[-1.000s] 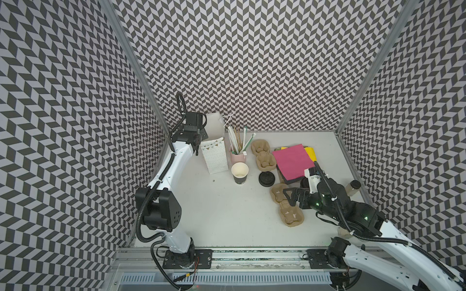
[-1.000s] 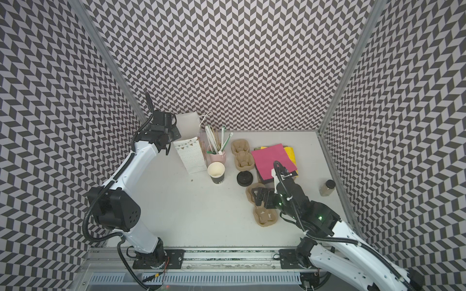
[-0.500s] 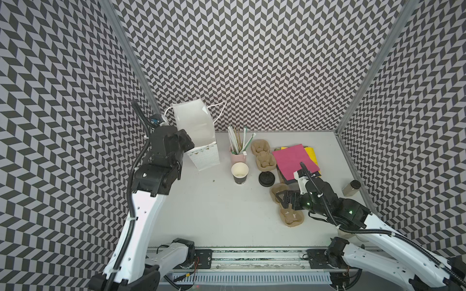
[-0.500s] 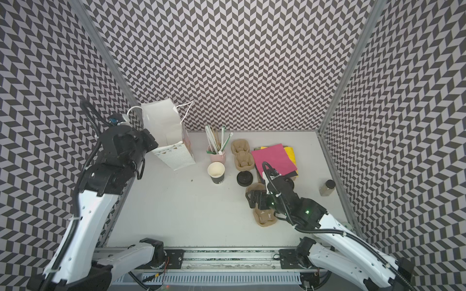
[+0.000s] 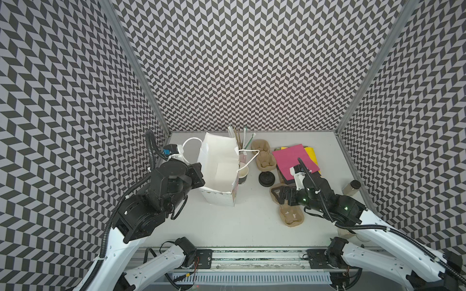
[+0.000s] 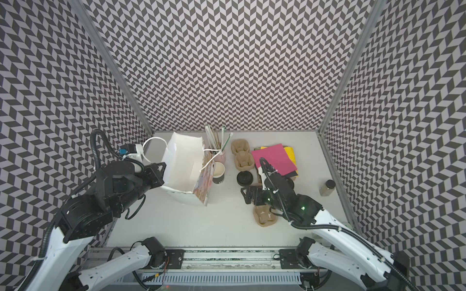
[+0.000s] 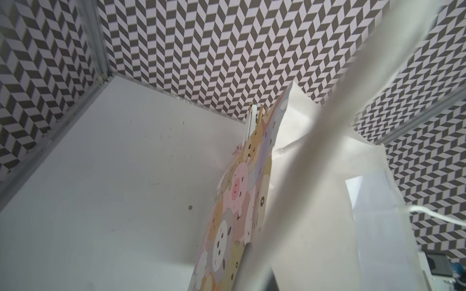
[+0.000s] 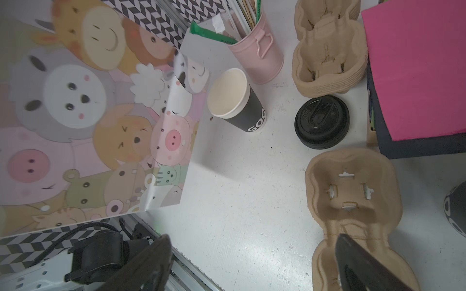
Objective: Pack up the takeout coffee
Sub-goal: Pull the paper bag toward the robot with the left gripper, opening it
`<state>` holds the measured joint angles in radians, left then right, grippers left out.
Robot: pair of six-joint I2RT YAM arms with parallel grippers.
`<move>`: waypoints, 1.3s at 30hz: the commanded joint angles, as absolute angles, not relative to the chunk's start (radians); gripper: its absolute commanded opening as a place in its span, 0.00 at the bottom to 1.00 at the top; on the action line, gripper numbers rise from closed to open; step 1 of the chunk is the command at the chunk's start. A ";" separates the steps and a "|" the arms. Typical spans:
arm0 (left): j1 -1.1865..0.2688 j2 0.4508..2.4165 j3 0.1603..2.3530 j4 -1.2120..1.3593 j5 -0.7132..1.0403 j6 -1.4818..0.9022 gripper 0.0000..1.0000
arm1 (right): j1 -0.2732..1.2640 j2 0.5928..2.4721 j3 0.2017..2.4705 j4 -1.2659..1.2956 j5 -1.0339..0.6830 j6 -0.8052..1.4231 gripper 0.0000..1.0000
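No lidded takeout coffee shows plainly; only a dark rounded thing with white print (image 8: pixel 456 211) pokes in at the edge of the right wrist view. My left gripper (image 5: pixel 200 176) is shut on the near rim of a white paper bag (image 5: pixel 222 171) with cartoon animals outside (image 8: pixel 83 121). The bag hangs open, left of centre. Over a brown pulp cup carrier (image 5: pixel 290 216) my right gripper (image 5: pixel 280 197) hovers open and holds nothing. In the right wrist view its fingers (image 8: pixel 156 254) straddle bare table and the carrier's end (image 8: pixel 353 191).
An unlidded dark cup (image 5: pixel 243 173) stands against the bag's right side. Black lids (image 5: pixel 266 179), a pink can of straws (image 8: pixel 257 55), stacked carriers (image 5: pixel 263 156), pink and yellow sheets (image 5: pixel 295 161) and a tan bottle (image 5: pixel 351 187) lie around.
The left arm has carried the bag from the back left corner toward the middle, and it now hangs open beside the unlidded cup. The right gripper has shifted slightly over the carrier.
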<state>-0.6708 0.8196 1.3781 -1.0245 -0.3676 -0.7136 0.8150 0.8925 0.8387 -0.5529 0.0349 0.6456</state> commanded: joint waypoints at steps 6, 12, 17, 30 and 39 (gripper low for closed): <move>-0.686 0.805 1.432 -1.100 -0.241 -0.780 0.00 | 0.818 0.882 0.871 -0.509 0.064 0.637 0.99; -0.686 0.773 1.356 -1.067 -0.134 -0.804 0.00 | 0.819 0.886 0.881 -0.507 0.070 0.638 0.99; -0.686 0.760 1.331 -1.089 -0.126 -0.814 0.00 | 0.819 0.891 0.884 -0.509 0.072 0.638 0.99; -0.752 0.728 1.110 -0.937 -0.102 -0.898 0.00 | 0.819 0.873 0.882 -0.518 0.088 0.641 0.99; -0.862 0.757 1.024 -0.849 -0.192 -0.976 0.00 | 0.819 0.919 0.832 -0.448 0.058 0.653 0.99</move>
